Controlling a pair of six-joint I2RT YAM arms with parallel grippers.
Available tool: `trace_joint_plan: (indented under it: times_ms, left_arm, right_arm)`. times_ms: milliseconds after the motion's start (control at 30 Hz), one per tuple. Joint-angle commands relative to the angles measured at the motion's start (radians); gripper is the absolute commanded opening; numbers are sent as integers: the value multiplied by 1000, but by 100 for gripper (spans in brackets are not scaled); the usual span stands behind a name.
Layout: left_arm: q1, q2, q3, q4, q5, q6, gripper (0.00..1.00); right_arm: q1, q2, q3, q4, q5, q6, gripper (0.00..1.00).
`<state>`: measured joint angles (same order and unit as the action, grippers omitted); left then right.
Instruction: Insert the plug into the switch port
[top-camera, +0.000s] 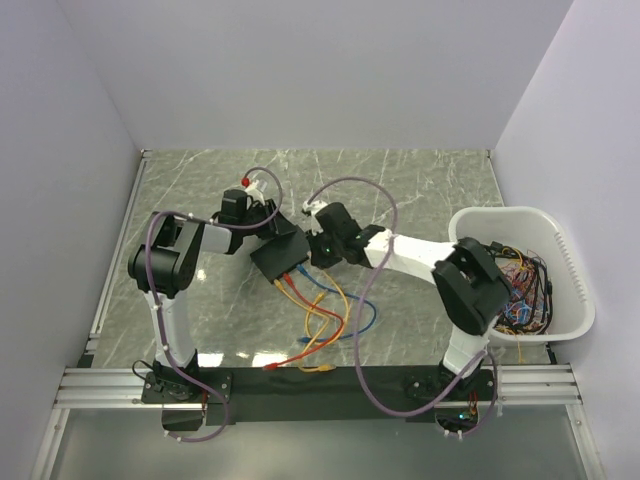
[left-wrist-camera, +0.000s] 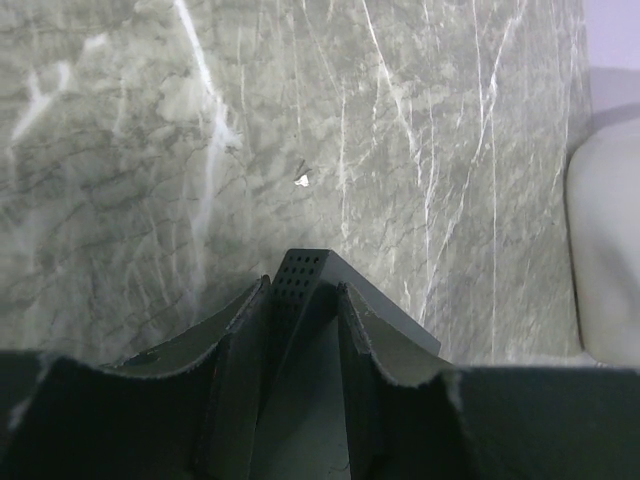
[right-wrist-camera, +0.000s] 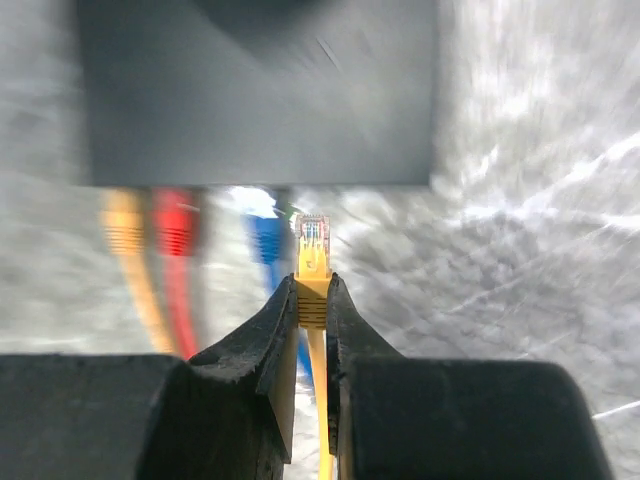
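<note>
The switch (top-camera: 283, 257) is a flat matte-black box on the marble table; its port edge faces the near side. In the right wrist view the switch (right-wrist-camera: 260, 95) fills the top, with orange, red and blue plugs seated in its ports. My right gripper (right-wrist-camera: 312, 290) is shut on a yellow plug (right-wrist-camera: 312, 255) whose clear tip sits just below the port edge, right of the blue plug. My left gripper (left-wrist-camera: 300, 290) is part open around a corner of the switch (left-wrist-camera: 300, 275), a perforated side showing between the fingers. In the top view the left gripper (top-camera: 262, 222) and the right gripper (top-camera: 318, 250) flank the switch.
Orange, red and blue cables (top-camera: 325, 310) trail from the switch toward the near edge. A white tub (top-camera: 470, 225) full of tangled cables stands at the right. Its pale wall shows at the right of the left wrist view (left-wrist-camera: 605, 250).
</note>
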<state>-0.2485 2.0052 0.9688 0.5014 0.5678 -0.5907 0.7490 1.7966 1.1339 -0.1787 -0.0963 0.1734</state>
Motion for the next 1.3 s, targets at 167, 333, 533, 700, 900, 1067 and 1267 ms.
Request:
trace_joint_plan:
  times_ms: [167,333,533,700,900,1067,1267]
  left_arm:
    - [21,-60,-39,-72,-31,-3,38]
    - [22,-146,-68,-41,-55,-26,37]
    - [46,-307,-85,-6,-101,-86,37]
    - [55,-460,-32,-54,-138,-106,37]
    - [54,-537,-12,-63,-158,-172,37]
    - [46,-568,-1,-96,-166,-179,37]
    - [26,-602,22,-144,-194,-170,36]
  right_arm:
    - [-8,-249,-45,128,-74,15,0]
    - [-11,-344,-126,205,-143,67,0]
    - [-10,-459,-100,217,-175,89,0]
    - [-10,-546,61,96,-64,26,0]
    - [-11,-675,167,1,27,-34,0]
    - [-11,-805,173,-27,33,-32,0]
    - [-10,-930,196,-73,136,-81,0]
